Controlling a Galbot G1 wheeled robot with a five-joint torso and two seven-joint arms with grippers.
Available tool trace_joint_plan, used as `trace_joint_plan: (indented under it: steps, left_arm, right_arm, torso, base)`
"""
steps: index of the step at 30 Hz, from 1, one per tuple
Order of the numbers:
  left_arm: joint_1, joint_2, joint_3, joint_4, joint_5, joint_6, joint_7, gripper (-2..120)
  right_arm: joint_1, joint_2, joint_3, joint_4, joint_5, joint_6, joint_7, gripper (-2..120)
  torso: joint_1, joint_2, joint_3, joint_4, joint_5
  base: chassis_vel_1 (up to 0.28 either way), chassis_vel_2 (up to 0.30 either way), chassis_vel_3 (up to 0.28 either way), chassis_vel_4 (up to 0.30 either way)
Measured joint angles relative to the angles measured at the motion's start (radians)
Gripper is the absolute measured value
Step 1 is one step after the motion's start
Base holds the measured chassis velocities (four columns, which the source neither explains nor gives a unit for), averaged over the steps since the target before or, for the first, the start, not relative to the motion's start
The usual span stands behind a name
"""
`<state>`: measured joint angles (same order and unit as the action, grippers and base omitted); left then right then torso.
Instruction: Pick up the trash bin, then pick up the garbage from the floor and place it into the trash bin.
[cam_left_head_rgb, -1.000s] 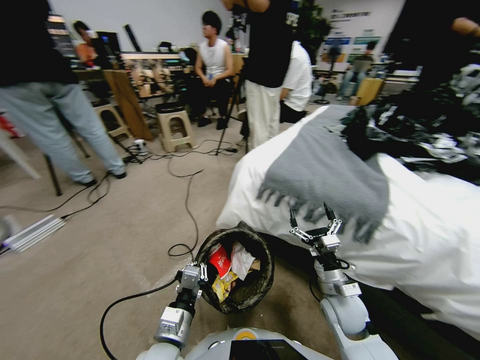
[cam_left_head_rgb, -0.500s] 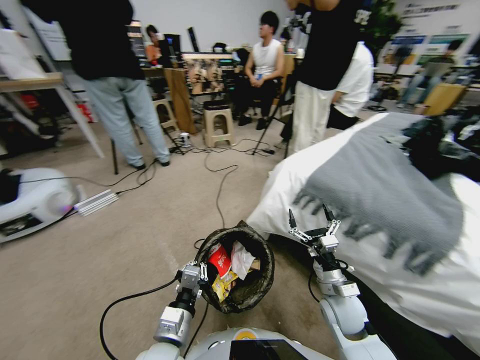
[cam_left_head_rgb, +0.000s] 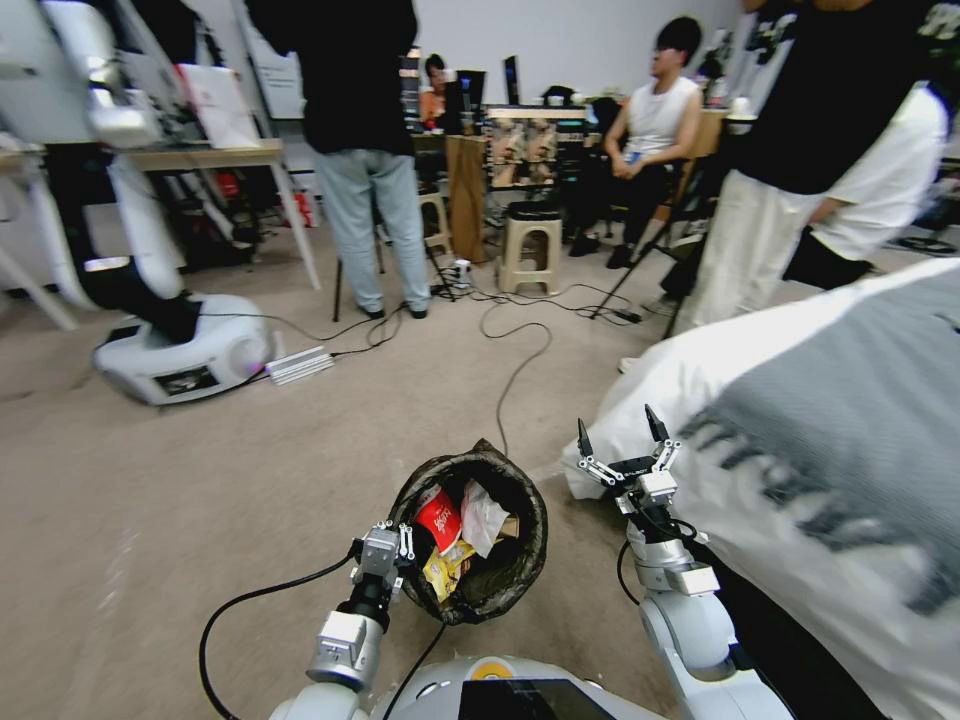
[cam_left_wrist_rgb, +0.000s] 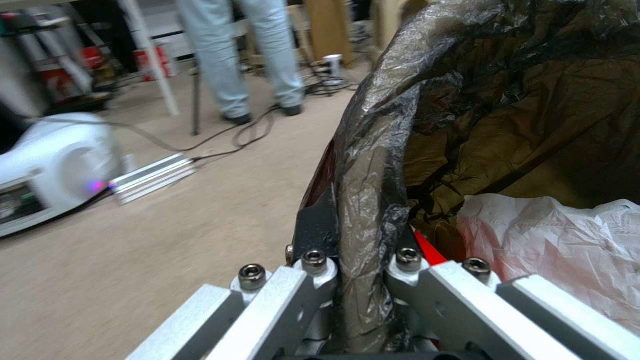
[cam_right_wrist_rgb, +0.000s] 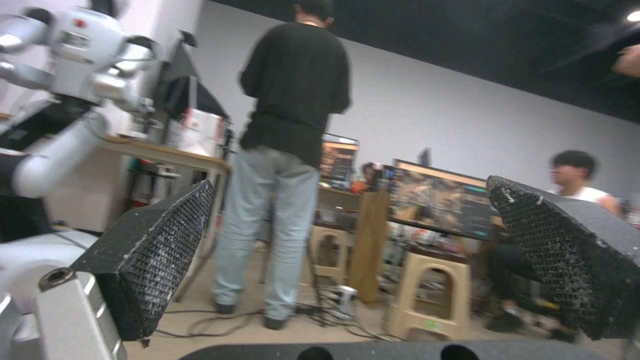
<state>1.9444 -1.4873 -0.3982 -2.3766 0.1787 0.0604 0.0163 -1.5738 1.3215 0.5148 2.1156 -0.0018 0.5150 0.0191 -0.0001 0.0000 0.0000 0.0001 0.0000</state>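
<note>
Head view: left tool (cam_left_head_rgb: 397, 548) clamped on trash bin (cam_left_head_rgb: 478, 590) rim, garbage (cam_left_head_rgb: 452, 532) inside; right tool (cam_left_head_rgb: 617, 437) spread wide beside bed (cam_left_head_rgb: 800, 420).
Left wrist view: fingers (cam_left_wrist_rgb: 317, 225) pinching black liner (cam_left_wrist_rgb: 370, 165).
Right wrist view: pads (cam_right_wrist_rgb: 153, 255) far apart.

Beige carpet (cam_left_head_rgb: 200, 500) with black cables (cam_left_head_rgb: 520, 360) snaking across — white bedding (cam_left_head_rgb: 760, 400) under a grey fringed blanket (cam_left_head_rgb: 850, 420), plastic stool (cam_left_head_rgb: 528, 250) behind, another white robot (cam_left_head_rgb: 170, 350) parked left.
</note>
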Motion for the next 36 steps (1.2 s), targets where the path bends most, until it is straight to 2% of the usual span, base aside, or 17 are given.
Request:
trace_joint_plan:
  steps: [22, 27, 36]
  left_arm:
    - [-0.013, 0.003, 0.018, 0.027, -0.006, -0.021, -0.010, 1]
    - [-0.015, 0.005, 0.016, 0.026, -0.008, -0.021, -0.011, 1]
    - [-0.021, -0.001, -0.008, 0.020, -0.031, -0.005, -0.033, 1]
  right_arm:
    - [-0.006, 0.008, -0.020, 0.006, -0.015, -0.003, -0.010, 100]
    - [-0.006, 0.007, -0.020, 0.008, -0.015, -0.004, -0.010, 100]
    - [-0.014, 0.017, -0.020, -0.007, -0.032, 0.017, -0.011, 100]
  torso:
    - [0.000, 0.000, 0.000, 0.0003, 0.0000]
    - [0.000, 0.000, 0.000, -0.0006, 0.0000]
    - [0.000, 0.000, 0.000, -0.0002, 0.0000]
  base:
    - [0.115, 0.123, 0.120, 0.126]
    - [0.016, 0.029, 0.010, 0.014]
    - [0.000, 0.000, 0.000, 0.000]
